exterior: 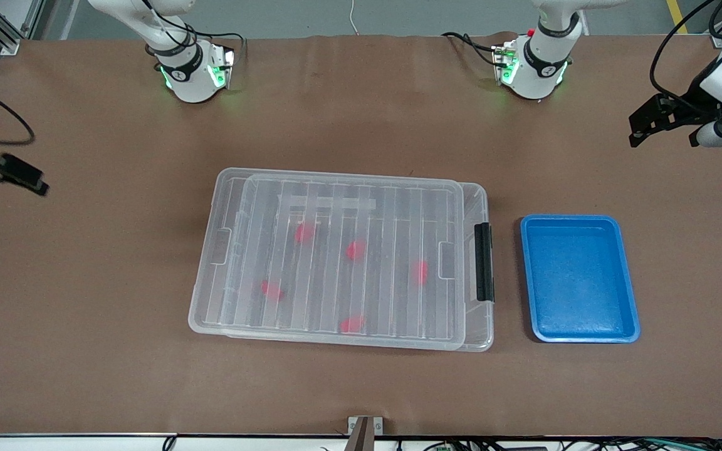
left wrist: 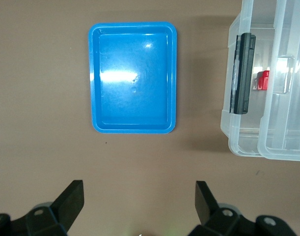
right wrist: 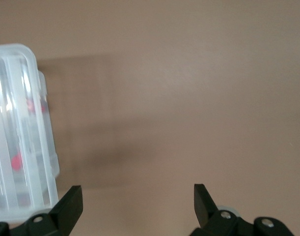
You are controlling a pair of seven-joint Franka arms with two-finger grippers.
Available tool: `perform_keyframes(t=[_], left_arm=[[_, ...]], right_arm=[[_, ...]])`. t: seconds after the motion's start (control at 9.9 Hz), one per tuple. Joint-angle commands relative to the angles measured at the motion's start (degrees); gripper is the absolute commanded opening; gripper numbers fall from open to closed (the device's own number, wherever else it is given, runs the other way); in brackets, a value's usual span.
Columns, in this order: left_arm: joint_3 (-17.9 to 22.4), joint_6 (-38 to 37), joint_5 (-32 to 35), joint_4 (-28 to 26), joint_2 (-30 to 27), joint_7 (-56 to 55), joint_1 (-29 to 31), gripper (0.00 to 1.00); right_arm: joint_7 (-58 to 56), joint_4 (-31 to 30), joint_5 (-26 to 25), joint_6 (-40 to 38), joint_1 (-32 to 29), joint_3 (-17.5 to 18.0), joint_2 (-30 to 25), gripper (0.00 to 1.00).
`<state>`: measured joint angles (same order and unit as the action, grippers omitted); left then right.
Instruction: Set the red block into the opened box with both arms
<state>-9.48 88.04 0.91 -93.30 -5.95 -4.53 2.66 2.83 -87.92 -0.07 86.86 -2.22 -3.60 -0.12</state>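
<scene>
On the brown worktop (exterior: 116, 263), midway between both arms' ends: box (exterior: 210, 300), lid (exterior: 348, 263) lying on it slightly askew, black latch handle (exterior: 484, 262) at the left arm's end. Inside, under the lid, five red blocks, blurred through the ribs; one red block (left wrist: 263, 80) close by the latch. Just beside the box, toward the left arm's end: blue tray (exterior: 578, 279). Left gripper (left wrist: 140, 201) up over bare worktop near the tray, fingers (left wrist: 71, 196) spread wide, holding nothing. Right gripper (right wrist: 138, 204) over bare worktop at the right arm's end, fingers (right wrist: 70, 201) apart, holding nothing.
</scene>
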Motion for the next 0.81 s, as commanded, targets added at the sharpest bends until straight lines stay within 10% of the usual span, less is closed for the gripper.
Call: perform_keyframes(t=[0.0, 0.71], left_arm=[[-0.9, 0.5, 0.9, -1.4, 0.2, 0.9, 0.6, 1.00], [-0.8, 0.3, 0.9, 0.0, 1.0, 0.8, 0.7, 1.00]], right_arm=[[-0.8, 3.6, 0.6, -6.7, 0.1, 0.2, -1.1, 1.00], [-1.0, 2.8, 0.7, -2.8, 0.1, 0.1, -0.8, 1.00]])
